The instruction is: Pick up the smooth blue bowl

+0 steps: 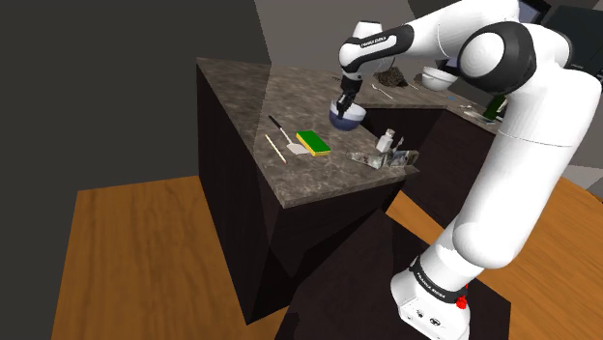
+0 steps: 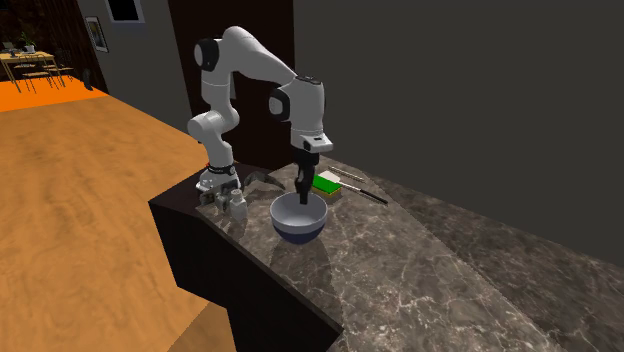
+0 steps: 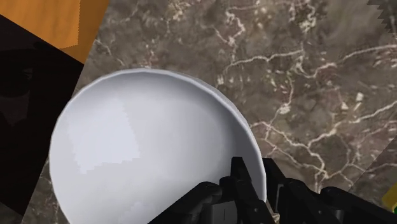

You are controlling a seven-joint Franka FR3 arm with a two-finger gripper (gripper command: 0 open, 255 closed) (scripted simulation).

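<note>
As the all-black two-finger gripper (image 3: pixel 257 194) clasped its rim, one finger inside, the smooth round bowl (image 3: pixel 146 159), blue outside and pale inside, sat on the dark veined stone counter (image 2: pixel 430 270) | STEP: grasp set, lift pending | NEXT: you needed a straight, level raise | AXIS: mouth up; round, no long axis

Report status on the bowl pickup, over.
Black gripper shut on rim of smooth blue-grey round bowl. Bowl sits on dark marbled counter. Green rectangular sponge stands clear.
</note>
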